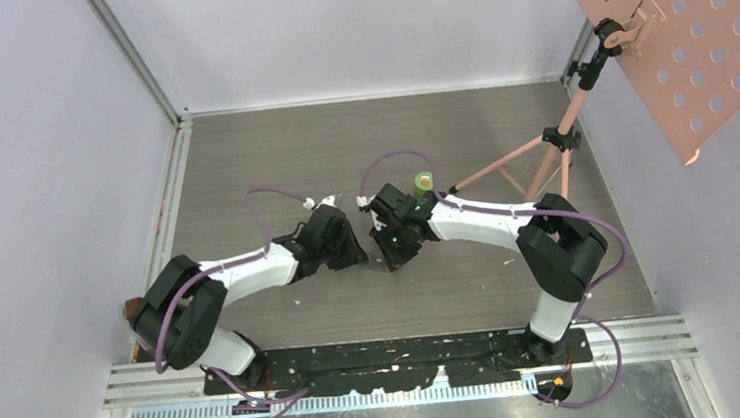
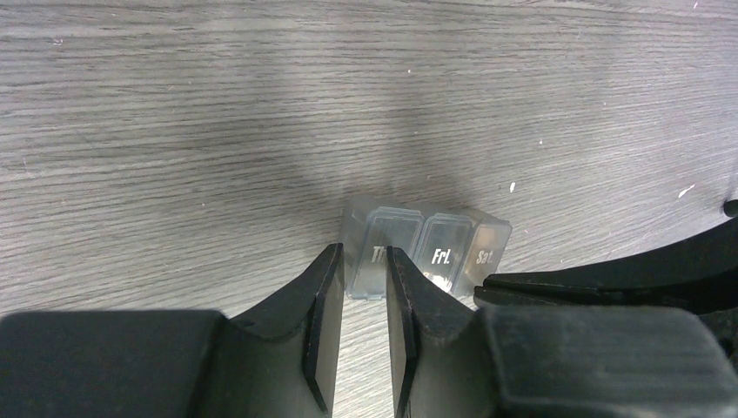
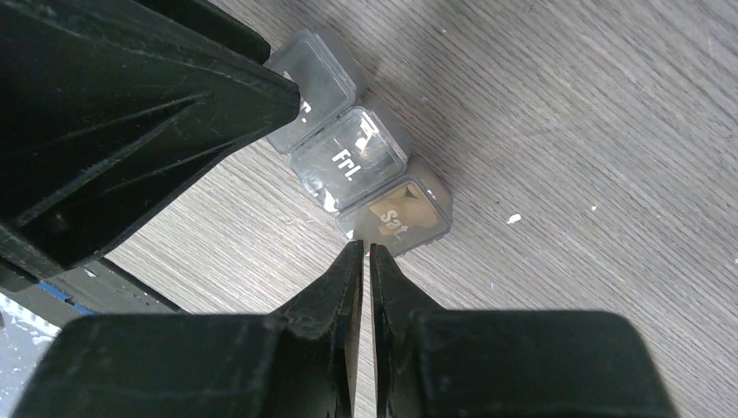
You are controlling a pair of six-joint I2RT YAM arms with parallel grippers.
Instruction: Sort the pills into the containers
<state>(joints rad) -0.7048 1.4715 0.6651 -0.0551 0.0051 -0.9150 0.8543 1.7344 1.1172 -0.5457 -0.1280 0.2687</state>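
L gripper point(image 2: 361, 270) clamped on the pill case point(image 2: 424, 252) at its Thu cell. R gripper point(image 3: 366, 254) fingers together, tips at the Sat cell's edge. Case flat on table point(image 1: 361, 150), mid-workspace btwn both arms. Green bottle point(image 1: 423, 183) at 1 o'clock from case, upright.

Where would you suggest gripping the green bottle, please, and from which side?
Grip the green bottle across its round body, coming from above or its open far side. It stands upright beside the right arm, so the sides offer parallel faces; its near side is crowded by the right gripper.
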